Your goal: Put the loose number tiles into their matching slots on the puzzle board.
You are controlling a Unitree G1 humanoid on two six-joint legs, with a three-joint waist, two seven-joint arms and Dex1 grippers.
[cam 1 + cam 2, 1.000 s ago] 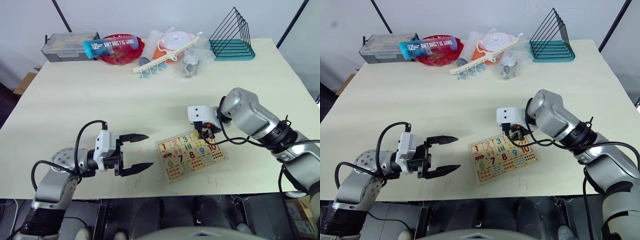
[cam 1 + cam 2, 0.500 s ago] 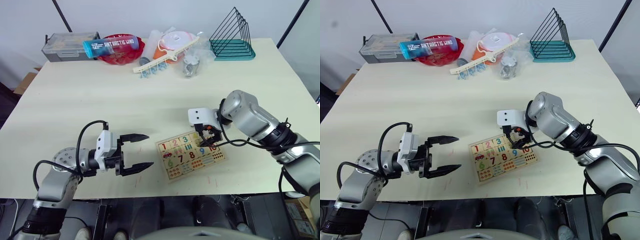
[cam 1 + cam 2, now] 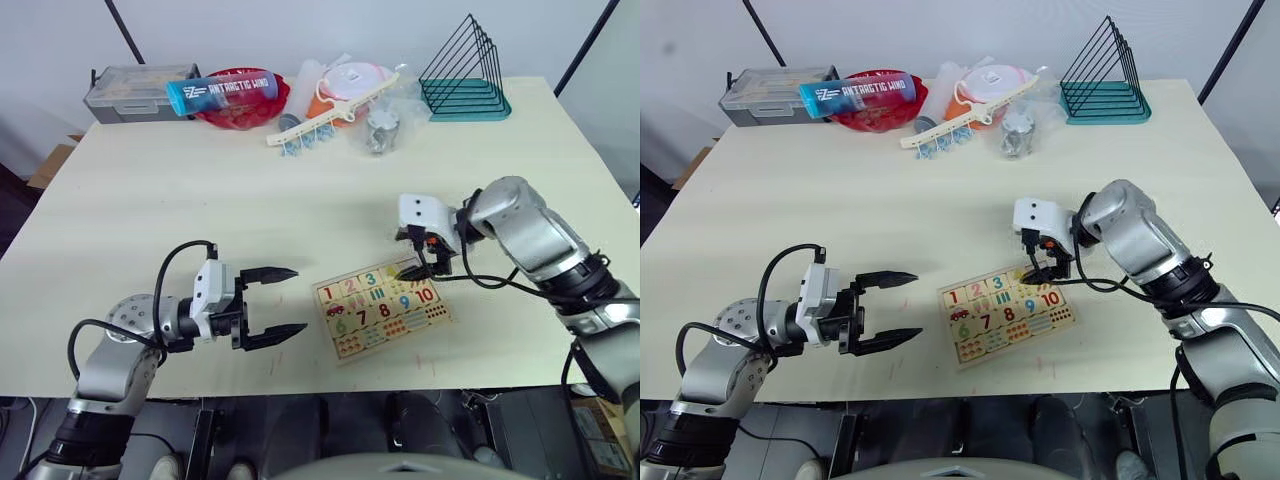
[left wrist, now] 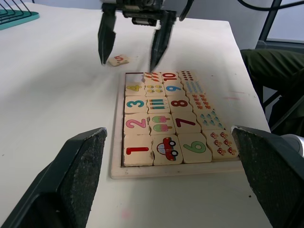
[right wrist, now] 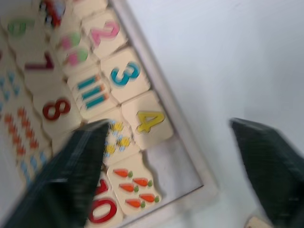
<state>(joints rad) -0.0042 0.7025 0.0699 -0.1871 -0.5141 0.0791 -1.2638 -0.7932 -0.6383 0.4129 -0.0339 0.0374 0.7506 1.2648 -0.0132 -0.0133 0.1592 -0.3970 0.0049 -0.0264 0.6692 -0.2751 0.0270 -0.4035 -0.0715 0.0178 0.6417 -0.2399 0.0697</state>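
The flat pale-wood puzzle board (image 4: 166, 128) lies on the cream worktop (image 3: 200, 200), tiles 1 to 4 seated and one corner slot (image 4: 136, 78) bare. The small red-5 wooden tile (image 4: 118, 59) rests just beyond it, between the right gripper's (image 4: 129, 51) spread fingers. The left gripper (image 3: 285, 303) hovers beside the board, fingers spread and empty.

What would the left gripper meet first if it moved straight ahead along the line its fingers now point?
Most likely the puzzle board, lying ahead of the open left gripper; bare table lies between them.
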